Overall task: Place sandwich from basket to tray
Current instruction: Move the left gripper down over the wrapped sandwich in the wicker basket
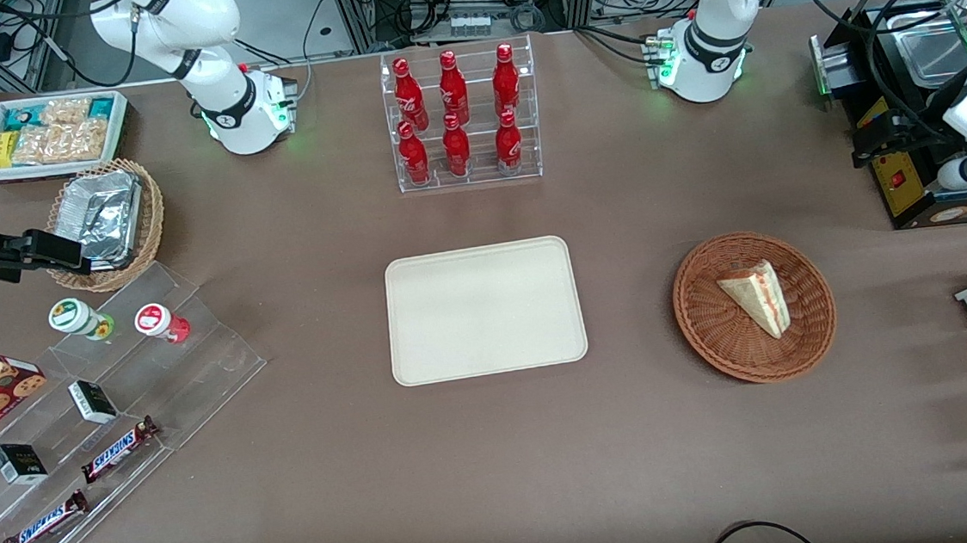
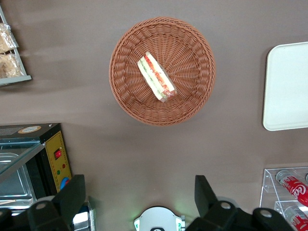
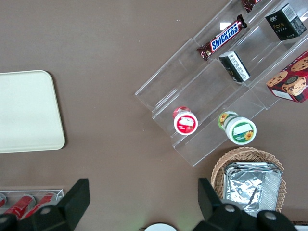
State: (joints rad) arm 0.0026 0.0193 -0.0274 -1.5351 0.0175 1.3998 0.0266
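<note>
Sandwich (image 1: 757,296) lies in the round brown basket (image 1: 712,322), roughly centred, cut edge with red and green filling showing in the wrist view (image 2: 155,76). Tray (image 1: 484,309) sits well apart from the basket, toward the parked arm's end, nothing on it. Left gripper (image 2: 139,199) is high above the table, farther from the front camera than the basket, fingers spread wide, holding nothing. Task not started.

Handling guess: sandwich is light and soft, bread squashes easily, layers could slide apart. Best hold probably across the two flat bread faces near the thick middle of the wedge, not the thin tip, with gentle squeeze. Basket is light too and may shift if bumped.
</note>
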